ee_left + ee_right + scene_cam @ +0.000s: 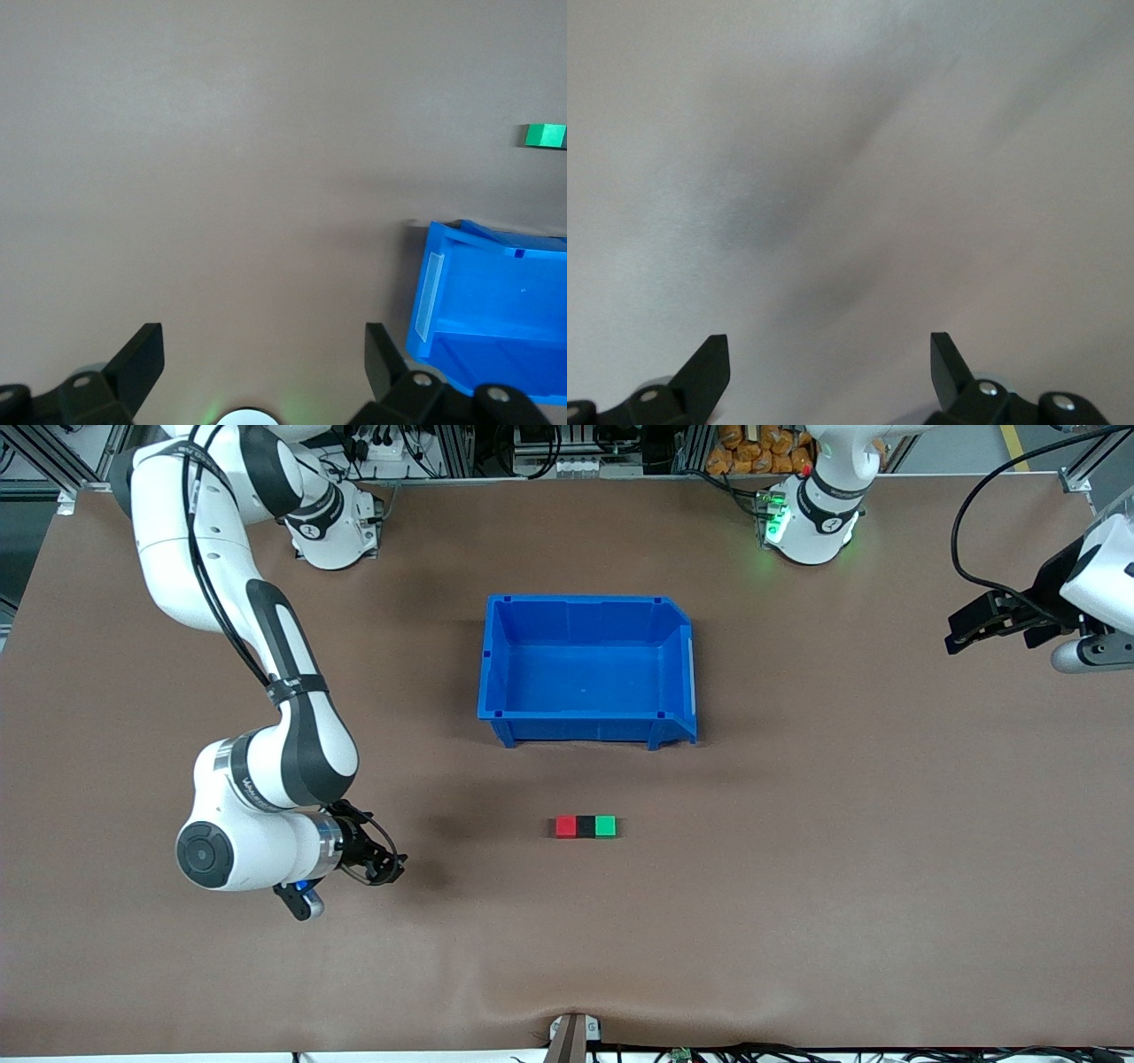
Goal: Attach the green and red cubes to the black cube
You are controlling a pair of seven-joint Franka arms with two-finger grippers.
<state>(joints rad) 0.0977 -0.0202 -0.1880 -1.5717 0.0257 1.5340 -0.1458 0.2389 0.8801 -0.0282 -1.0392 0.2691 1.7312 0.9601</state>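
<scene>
While both grippers gape empty, red cube point(565, 826), black cube point(586, 826), green cube point(605, 826) touching in row

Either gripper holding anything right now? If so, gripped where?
Nothing held. The left gripper and the right gripper are both open and empty. The red cube, black cube and green cube sit joined in a row on the table.

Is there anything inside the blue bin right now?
No, the blue bin shows only its bare floor; the red cube, black cube and green cube sit on the table.
</scene>
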